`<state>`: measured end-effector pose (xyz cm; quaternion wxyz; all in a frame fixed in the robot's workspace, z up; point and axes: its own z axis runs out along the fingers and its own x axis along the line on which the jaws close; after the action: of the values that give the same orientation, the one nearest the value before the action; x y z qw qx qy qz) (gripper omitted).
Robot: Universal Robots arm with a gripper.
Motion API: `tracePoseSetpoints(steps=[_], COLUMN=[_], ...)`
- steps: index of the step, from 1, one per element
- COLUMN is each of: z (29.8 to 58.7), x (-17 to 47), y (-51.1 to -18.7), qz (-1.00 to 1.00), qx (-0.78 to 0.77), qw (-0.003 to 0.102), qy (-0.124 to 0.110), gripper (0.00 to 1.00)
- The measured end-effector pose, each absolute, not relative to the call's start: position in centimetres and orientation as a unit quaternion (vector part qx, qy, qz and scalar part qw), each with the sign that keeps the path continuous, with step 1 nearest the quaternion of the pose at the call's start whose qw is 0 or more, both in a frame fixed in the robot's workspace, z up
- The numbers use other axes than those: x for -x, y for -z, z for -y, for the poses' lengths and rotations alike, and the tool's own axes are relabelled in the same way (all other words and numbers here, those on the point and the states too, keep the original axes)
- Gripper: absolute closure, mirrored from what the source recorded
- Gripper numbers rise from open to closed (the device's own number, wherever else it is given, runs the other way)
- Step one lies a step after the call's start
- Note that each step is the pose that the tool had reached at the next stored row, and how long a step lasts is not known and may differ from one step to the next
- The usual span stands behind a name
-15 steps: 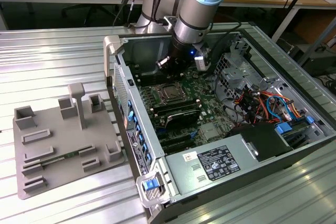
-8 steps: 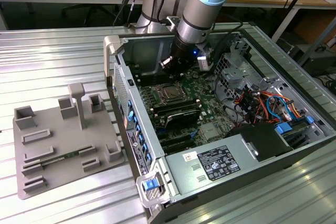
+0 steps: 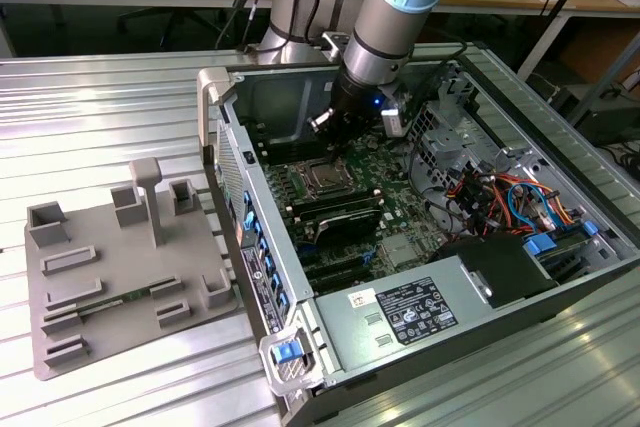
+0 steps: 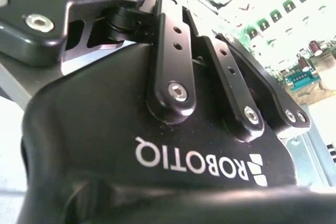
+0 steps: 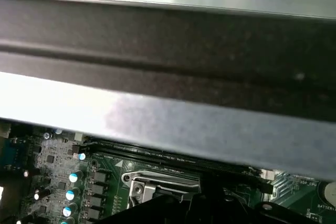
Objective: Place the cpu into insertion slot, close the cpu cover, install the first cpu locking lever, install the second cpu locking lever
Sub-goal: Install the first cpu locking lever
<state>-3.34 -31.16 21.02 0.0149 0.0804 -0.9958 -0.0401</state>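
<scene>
Where the motherboard (image 3: 345, 212) lies inside the open computer case (image 3: 560, 197), the cpu socket (image 3: 322, 179) is seen at the centre of the exterior view, with its cpu cover (image 3: 324, 187) lying flat around a grey square. The gripper (image 3: 335, 137) is held just above the socket's far edge. The jaws are together. A grey fixture tray (image 3: 110, 277) rests on the counter (image 3: 90, 107) at lower left.
</scene>
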Motion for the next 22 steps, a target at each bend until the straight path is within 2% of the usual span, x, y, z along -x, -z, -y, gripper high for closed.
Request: tracePoseSetpoints(steps=[12,22], z=[31.2,30.8], x=[7.2,8.3], y=[-21.3,-21.3], qz=[0.996,0.996], qx=[-0.081,-0.081], qw=[0.003,0.001], qy=[0.043,0.043], gripper=[0.89,0.89])
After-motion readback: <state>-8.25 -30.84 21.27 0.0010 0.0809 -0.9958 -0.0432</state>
